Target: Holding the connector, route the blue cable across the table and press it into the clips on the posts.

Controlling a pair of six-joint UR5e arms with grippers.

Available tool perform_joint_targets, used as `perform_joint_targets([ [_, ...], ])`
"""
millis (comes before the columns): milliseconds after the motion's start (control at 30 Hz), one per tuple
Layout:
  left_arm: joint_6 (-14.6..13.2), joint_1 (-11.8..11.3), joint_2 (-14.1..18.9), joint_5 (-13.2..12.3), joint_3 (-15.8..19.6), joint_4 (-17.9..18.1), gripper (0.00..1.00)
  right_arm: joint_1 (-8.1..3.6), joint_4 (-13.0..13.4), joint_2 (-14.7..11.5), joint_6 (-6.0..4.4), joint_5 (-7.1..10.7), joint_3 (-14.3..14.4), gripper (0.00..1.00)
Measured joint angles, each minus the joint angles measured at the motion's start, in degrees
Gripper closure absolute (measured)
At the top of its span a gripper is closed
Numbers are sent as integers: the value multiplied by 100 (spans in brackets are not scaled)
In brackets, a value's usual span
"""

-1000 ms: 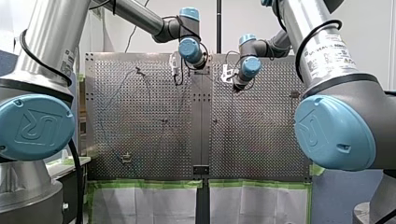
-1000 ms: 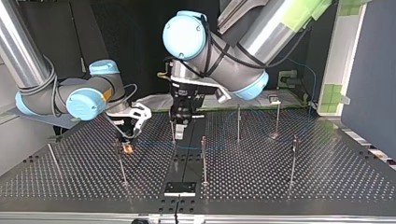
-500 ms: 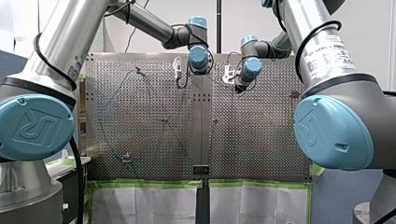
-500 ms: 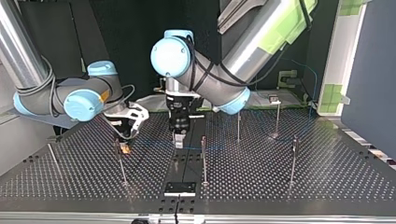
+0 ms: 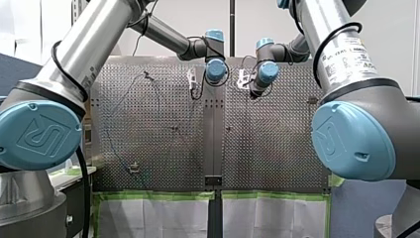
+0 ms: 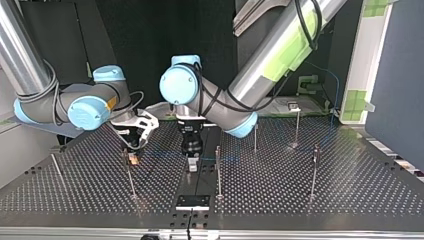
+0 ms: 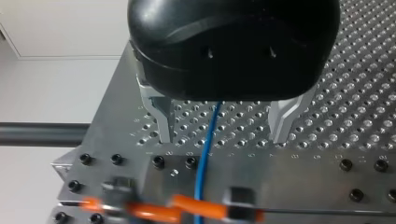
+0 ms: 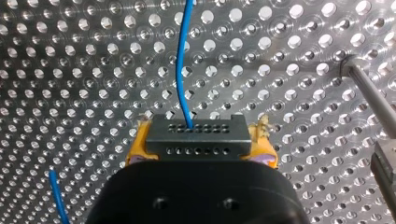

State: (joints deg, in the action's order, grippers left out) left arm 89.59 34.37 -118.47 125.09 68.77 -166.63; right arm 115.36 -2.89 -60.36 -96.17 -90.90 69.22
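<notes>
Clamping the black rectangular connector, with its rows of small holes, in my right arm's gripper, yellow pads pressing against both of its ends. Trailing the thin blue cable out of the connector's face and away over the silver perforated table, near a slim metal post. Straddling that cable with my left arm's black gripper, metal fingers spread wide and gripping nothing, letting the strand run loose down the gap between them.

Judging the step in hand as guiding a free span toward the next post; finding the clips too small to make out in the top view.

Aiming, for a clean job, at:
- Lowering the left fingers evenly on either side of the cable.
- Closing only lightly so that it slides.
- Drawing out slack against the right grip without yanking the connector.
- Lining the strand over the clip mouth before pressing straight down.
</notes>
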Motion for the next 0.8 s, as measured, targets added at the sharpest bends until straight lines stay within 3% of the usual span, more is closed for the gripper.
perform_joint_targets([
  [233,20,-59,-341,69,-216,125,0,0,1,7,0,7,0,100],
  [400,98,-72,-393,125,-232,111,0,0,0,9,0,6,0,100],
  [433,115,-68,-396,152,-232,96,24,0,0,9,0,7,0,100],
  [467,122,-64,-397,169,-232,88,38,0,0,9,2,8,0,100],
  [533,133,-50,-397,194,-233,76,38,0,0,9,3,12,0,100],
  [567,136,-43,-397,200,-233,74,75,0,-1,9,5,14,0,100],
  [600,139,-37,-397,204,-234,72,75,0,-2,10,5,15,0,100],
  [667,156,-26,-398,209,-234,69,100,0,-3,10,5,17,0,100],
  [800,197,-18,-399,210,-235,65,100,-2,-1,10,8,15,0,100],
])
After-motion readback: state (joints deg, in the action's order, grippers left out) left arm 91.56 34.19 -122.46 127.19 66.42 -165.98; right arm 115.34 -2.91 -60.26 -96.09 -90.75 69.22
